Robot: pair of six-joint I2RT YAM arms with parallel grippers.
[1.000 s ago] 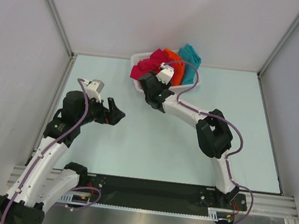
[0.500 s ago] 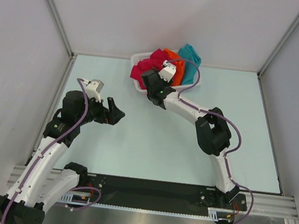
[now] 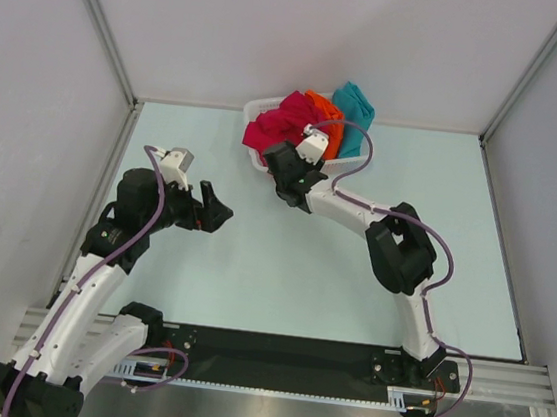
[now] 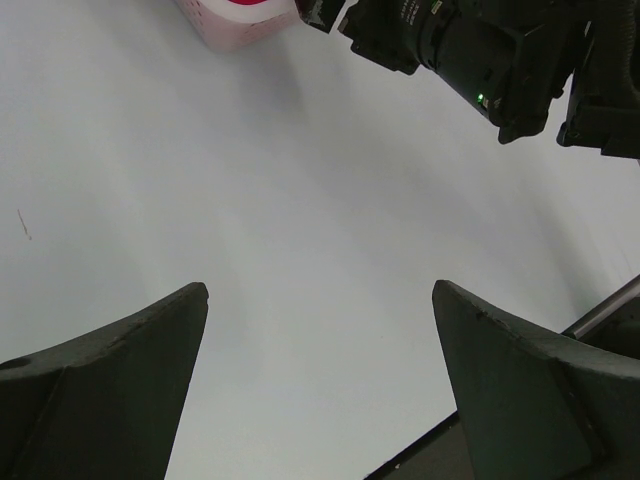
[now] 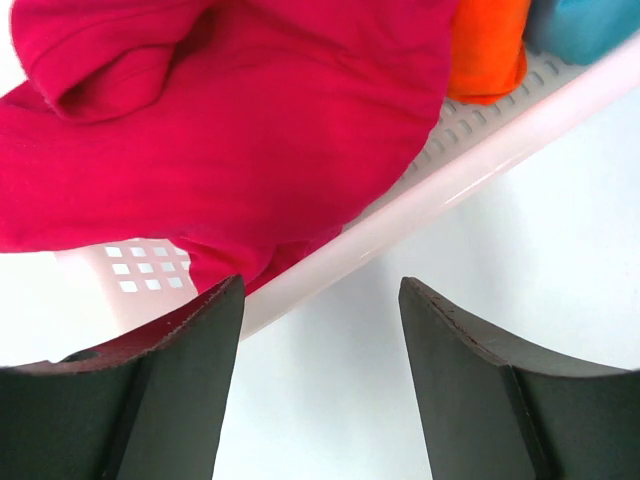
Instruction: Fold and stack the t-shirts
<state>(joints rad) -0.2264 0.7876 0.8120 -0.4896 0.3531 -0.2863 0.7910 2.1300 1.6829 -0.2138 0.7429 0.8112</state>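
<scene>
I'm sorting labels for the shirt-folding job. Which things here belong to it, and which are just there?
Job: red shirt, orange shirt, teal shirt.
Just there: basket holding the shirts, table.

The pale green table [image 3: 282, 269] carries a white slatted basket [image 3: 256, 158] near its far edge.

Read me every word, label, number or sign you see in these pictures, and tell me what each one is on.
No text can be read in any view.
White print on the right arm's black housing, left wrist view: too small and blurred to read.
Crimson t-shirt, orange t-shirt, teal t-shirt, white basket: no print showing.
</scene>
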